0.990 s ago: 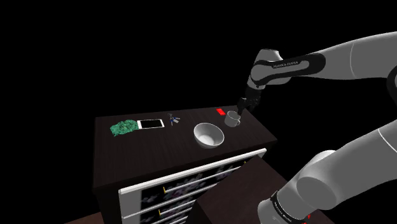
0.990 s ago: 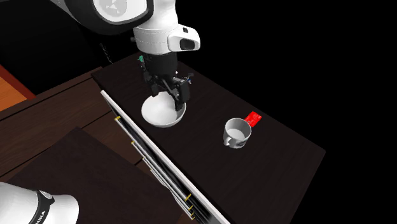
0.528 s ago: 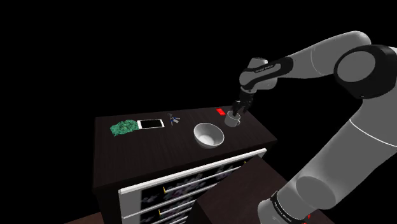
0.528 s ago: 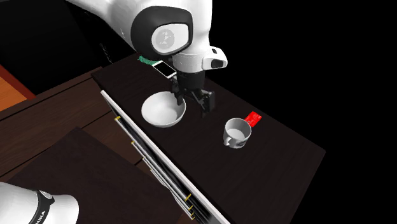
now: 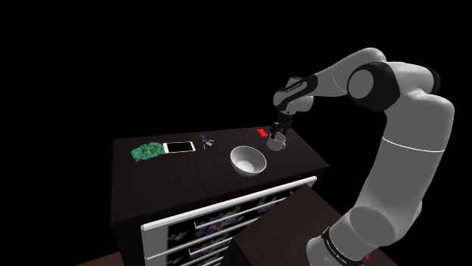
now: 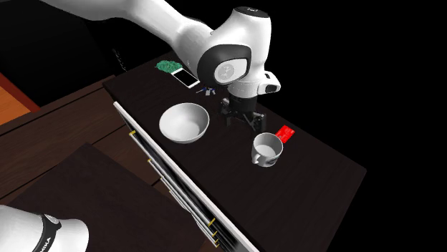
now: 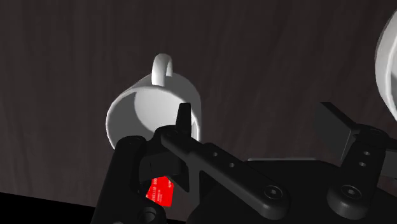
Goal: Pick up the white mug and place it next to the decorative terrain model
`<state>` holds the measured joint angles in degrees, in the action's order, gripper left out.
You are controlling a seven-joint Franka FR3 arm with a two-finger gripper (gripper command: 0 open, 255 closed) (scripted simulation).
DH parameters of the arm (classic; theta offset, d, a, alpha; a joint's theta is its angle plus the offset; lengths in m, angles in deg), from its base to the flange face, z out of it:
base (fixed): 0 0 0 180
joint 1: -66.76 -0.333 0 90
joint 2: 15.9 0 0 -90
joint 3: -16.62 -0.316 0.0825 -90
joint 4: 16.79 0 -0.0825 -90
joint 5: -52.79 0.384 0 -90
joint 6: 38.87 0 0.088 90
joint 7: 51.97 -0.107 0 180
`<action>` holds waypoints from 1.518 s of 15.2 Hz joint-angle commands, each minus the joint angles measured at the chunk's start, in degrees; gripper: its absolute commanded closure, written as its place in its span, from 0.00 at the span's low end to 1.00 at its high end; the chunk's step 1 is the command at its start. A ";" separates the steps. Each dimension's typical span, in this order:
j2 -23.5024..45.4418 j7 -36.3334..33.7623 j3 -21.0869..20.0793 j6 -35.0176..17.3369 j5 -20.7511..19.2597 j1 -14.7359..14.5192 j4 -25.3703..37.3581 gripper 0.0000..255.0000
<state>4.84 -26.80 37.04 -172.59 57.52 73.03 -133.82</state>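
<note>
The shoulder view looks down from beside the stand, at some distance, onto the dark bench (image 5: 151, 181). The drawer fronts (image 5: 227, 219) face this camera, and the arm (image 5: 408, 147) enters from that view's right. The second exterior view stands nearer and higher, at the end where the white mug (image 6: 265, 150) is, and looks along the bench towards the green terrain model (image 6: 168, 66). Both views share the whole bench top. The wrist view looks from the end effector (image 7: 257, 121), very near, onto the mug and a part of the bowl (image 7: 387, 57).
</note>
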 commanded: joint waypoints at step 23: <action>19.29 5.18 -3.57 -4.60 5.45 5.99 15.00 1.00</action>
<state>24.13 -21.61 33.47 -177.19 62.98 79.02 -118.82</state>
